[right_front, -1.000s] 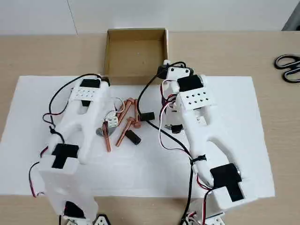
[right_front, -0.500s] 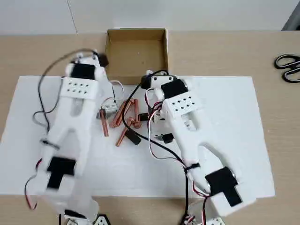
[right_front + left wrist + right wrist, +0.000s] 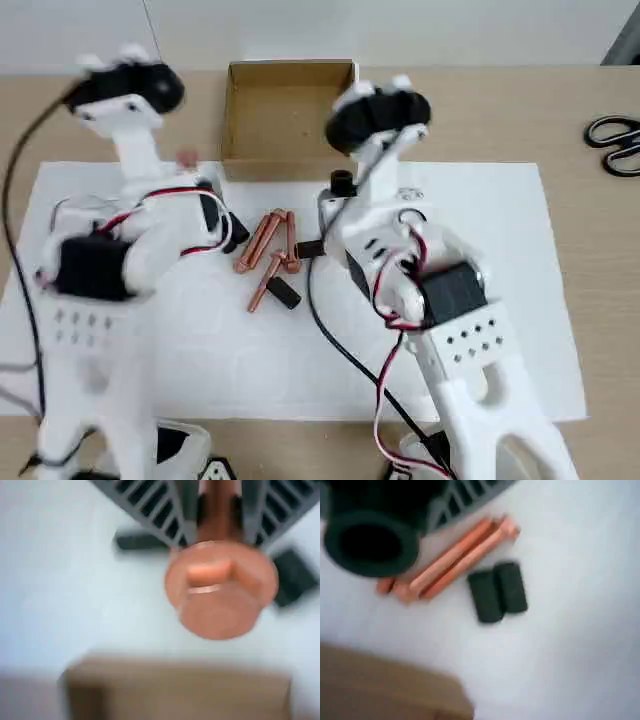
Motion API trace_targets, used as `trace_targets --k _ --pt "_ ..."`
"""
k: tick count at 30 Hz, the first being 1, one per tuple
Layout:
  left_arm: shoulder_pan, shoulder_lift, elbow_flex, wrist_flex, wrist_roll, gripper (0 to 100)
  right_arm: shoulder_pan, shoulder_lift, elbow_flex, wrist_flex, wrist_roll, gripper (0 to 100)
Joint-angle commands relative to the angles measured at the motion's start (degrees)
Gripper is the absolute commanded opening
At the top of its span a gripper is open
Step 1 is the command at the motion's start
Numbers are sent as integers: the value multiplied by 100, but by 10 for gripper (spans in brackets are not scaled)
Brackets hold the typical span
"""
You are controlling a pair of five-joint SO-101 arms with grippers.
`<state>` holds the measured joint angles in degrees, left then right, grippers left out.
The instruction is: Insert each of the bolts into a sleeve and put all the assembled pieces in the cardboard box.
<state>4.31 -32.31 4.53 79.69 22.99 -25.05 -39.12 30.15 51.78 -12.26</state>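
My left gripper (image 3: 218, 532) is shut on a copper bolt (image 3: 220, 587), head toward the camera; in the high view this bolt (image 3: 186, 160) hangs just left of the cardboard box (image 3: 290, 110). My right gripper (image 3: 343, 190) is shut on a black sleeve (image 3: 370, 542), held above the paper below the box's right front corner. Several loose copper bolts (image 3: 268, 245) lie on the white paper between the arms. Two black sleeves (image 3: 497, 592) lie side by side near them; another sleeve (image 3: 284, 292) rests below the pile.
White paper (image 3: 500, 330) covers the table's middle. Scissors (image 3: 612, 140) lie at the far right on bare wood. The open box stands at the paper's back edge, between the two raised arms. Loose wires hang from both arms.
Both arms have lifted up from the pile. The left one carried a bolt up and leftward toward the box; the right one rose with a black sleeve.
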Motion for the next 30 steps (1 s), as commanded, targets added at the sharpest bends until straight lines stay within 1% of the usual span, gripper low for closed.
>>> trace_targets --k 1,2,4,7,10,12,15,21,23,26,28,30 --pt "62 -624 -22 -1231 492 6 338 -673 1398 -1982 53 5" --pt "70 -703 -4 -1451 721 6 391 -787 1741 -2352 62 5" --pt "334 -818 145 -1776 1037 6 391 -989 2303 -2914 360 5" --pt "1073 -870 567 -2075 1037 6 163 -1297 2989 -3556 1037 5" --pt "1618 -870 989 -2426 1029 6 -57 -1701 3499 -4022 1442 5" --pt "1679 -888 1209 -2725 923 6 -101 -2053 3710 -4084 1574 5" --pt "1670 -1213 1560 -2945 492 6 -101 -2721 4044 -4066 1609 5" --pt "1697 -2831 2897 -3095 422 6 -154 -4602 4993 -4066 1609 5" --pt "1705 -3411 3486 -3613 413 6 -154 -5262 5327 -4066 1662 5" --pt "1714 -4079 4374 -5134 387 6 -233 -6185 5855 -4057 2110 4" --pt "1864 -4229 4875 -5952 176 6 -435 -6563 6127 -4075 2409 4" --pt "2110 -4229 5059 -6198 -18 6 -708 -6484 6145 -4066 2479 4"
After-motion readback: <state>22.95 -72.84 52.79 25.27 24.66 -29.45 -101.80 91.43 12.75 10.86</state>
